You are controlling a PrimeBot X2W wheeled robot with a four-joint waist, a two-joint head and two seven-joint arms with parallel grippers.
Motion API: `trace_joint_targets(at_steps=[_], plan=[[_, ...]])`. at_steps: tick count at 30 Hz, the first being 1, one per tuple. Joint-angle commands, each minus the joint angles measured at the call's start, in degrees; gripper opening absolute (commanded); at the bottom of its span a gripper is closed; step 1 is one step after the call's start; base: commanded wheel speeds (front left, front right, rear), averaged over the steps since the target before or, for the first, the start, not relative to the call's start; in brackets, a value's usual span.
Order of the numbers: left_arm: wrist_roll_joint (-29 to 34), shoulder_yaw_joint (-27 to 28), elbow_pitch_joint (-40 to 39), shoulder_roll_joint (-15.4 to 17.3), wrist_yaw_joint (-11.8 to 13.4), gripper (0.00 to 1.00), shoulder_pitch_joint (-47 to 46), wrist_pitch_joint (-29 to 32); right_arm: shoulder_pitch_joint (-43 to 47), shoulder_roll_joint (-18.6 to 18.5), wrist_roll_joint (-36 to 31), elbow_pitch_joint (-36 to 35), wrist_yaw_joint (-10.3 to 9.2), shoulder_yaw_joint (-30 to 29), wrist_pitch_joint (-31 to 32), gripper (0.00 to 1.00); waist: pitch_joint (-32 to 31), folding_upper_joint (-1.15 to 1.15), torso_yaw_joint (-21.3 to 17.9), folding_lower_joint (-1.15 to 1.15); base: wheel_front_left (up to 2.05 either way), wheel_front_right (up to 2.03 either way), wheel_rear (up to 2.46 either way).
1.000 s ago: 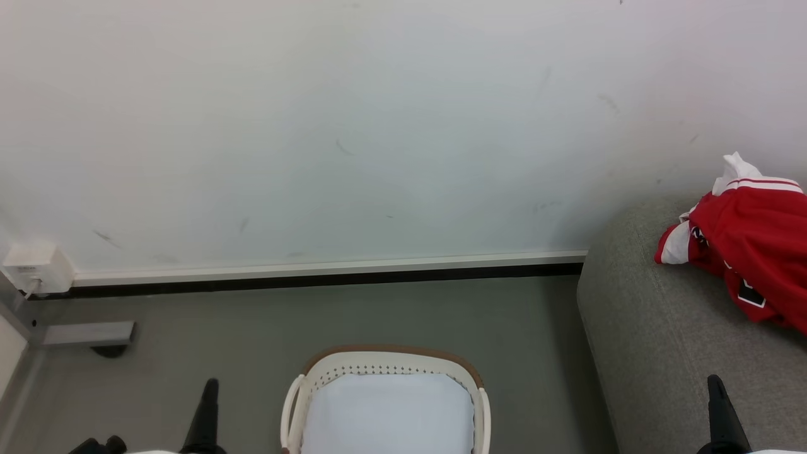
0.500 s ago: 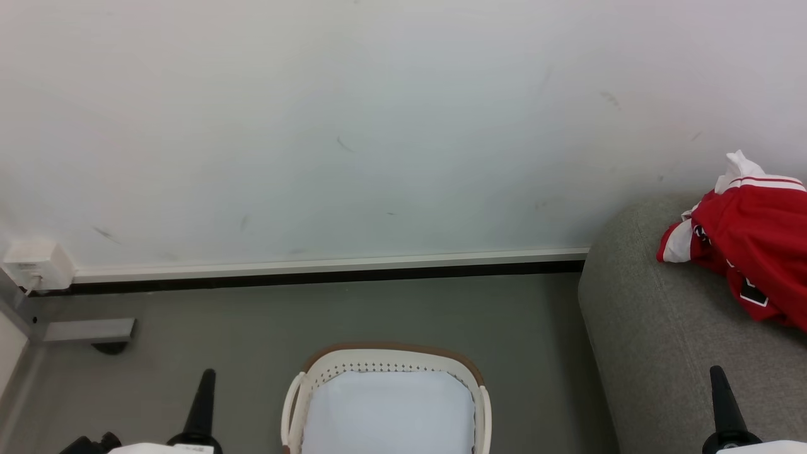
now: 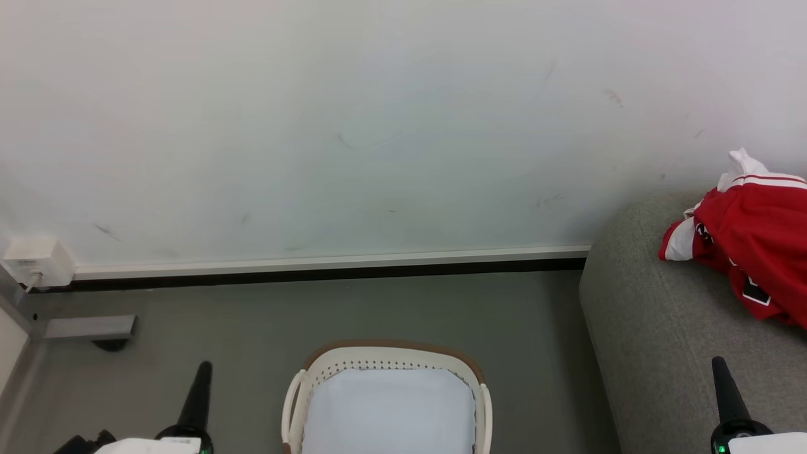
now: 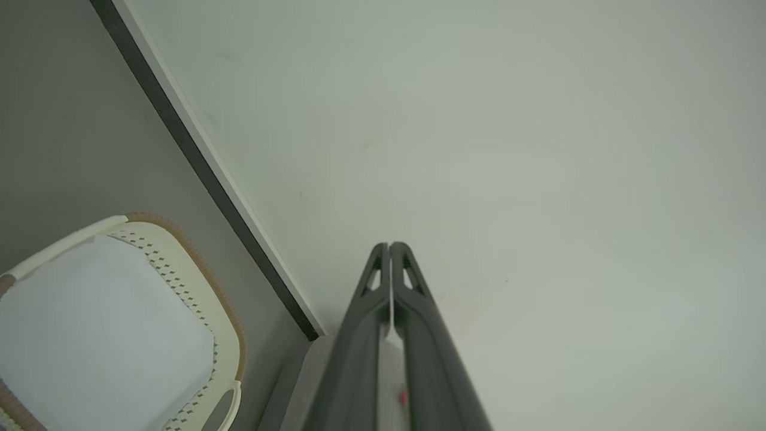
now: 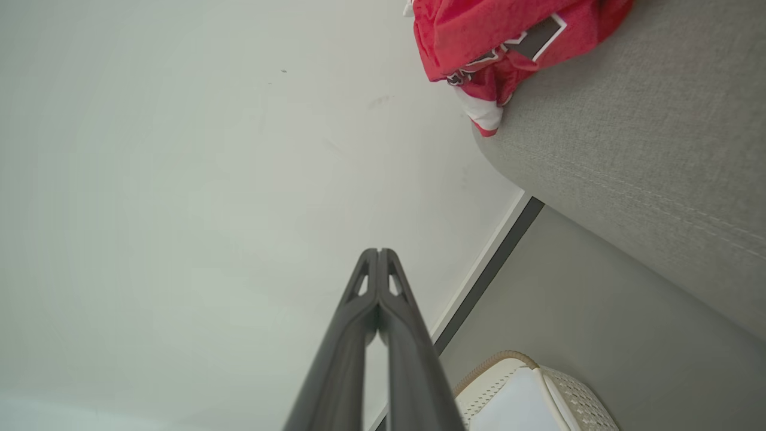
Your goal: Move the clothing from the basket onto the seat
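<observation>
The red clothing (image 3: 756, 243) with white striped trim lies bunched on the grey seat (image 3: 656, 340) at the right, against the wall; the right wrist view shows the clothing (image 5: 479, 36) on the seat (image 5: 646, 143) too. The white basket (image 3: 386, 362) with a brown rim stands on the floor at bottom centre, holding a plain white liner. My left gripper (image 3: 203, 367) is shut with nothing in it, left of the basket. My right gripper (image 3: 719, 362) is shut and empty over the seat's front. Both wrist views show the fingers pressed together, left gripper (image 4: 389, 245), right gripper (image 5: 379, 251).
A white wall (image 3: 378, 126) with a baseboard runs across the back. A white socket box (image 3: 38, 261) and a grey bracket (image 3: 88, 328) sit at the far left by the floor. Grey floor (image 3: 378, 309) lies between basket and wall.
Both grippers have risen a little in the head view, showing more of their wrists. The view has shifted slightly. The clothing, basket and seat stay put.
</observation>
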Motion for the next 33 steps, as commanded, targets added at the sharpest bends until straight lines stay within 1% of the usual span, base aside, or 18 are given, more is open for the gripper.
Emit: trace_joint_targets(at_steps=[1, 33], plan=[[-1.02, 0.25, -0.61, 0.2, 0.04, 0.0, -1.19, 0.2, -1.12, -0.63, 1.31, -0.46, -0.09, -0.18, 0.3, 0.0, 0.03, 0.0, 0.01, 0.0, 0.0, 0.0, 0.0], [-14.12, 1.87, -1.37, -0.03, 0.06, 0.0, -2.48, 4.04, -2.63, -0.72, 15.38, -0.98, -0.13, -1.11, 4.09, 0.0, 0.88, 0.0, 0.3, 0.0, 0.0, 0.0, 0.0]])
